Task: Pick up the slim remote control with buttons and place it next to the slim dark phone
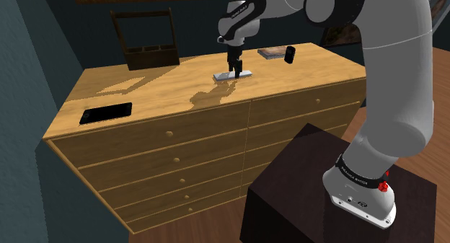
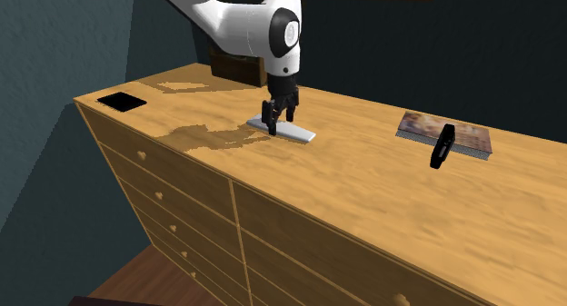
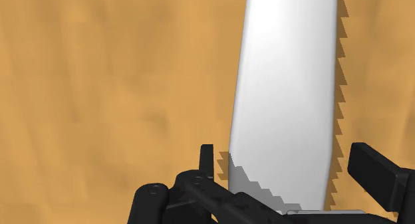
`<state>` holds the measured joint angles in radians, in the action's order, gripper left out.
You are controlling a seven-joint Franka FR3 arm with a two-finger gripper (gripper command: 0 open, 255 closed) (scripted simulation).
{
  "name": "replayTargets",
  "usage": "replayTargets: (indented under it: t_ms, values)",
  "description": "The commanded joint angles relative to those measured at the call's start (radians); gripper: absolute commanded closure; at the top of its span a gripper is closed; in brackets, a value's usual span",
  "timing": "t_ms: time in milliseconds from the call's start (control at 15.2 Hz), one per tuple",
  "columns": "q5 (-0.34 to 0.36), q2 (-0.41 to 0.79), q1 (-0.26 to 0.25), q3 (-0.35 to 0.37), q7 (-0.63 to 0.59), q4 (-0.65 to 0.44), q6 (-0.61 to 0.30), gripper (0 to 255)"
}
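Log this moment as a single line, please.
phase: pre-grasp | tool: open, astride white remote | remote: lying on wooden dresser | dark phone: apart, at dresser corner

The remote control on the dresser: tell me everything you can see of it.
The remote control is a slim, plain pale grey-white slab; no buttons show. It lies flat on the wooden dresser top, near its middle. The open black jaws straddle the remote's middle without clasping it.
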<state>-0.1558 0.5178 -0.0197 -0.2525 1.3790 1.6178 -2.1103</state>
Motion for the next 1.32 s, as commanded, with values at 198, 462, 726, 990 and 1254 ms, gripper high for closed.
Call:
replayTargets:
  t_ms: [198,462,726,990,1254]
  values:
    - [-0.001,0.004,0.001,0.0,0.002,0.003,-0.007,0]
    - [-0.001,0.004,0.001,0.0,0.002,0.003,-0.007,255]
    - [-0.001,0.004,0.001,0.0,0.002,0.003,-0.007,255]
    - [-0.001,0.004,0.001,0.0,0.002,0.003,-0.007,255]
    - [0.004,-0.014,0.0,-0.003,-0.002,-0.011,0.025,255]
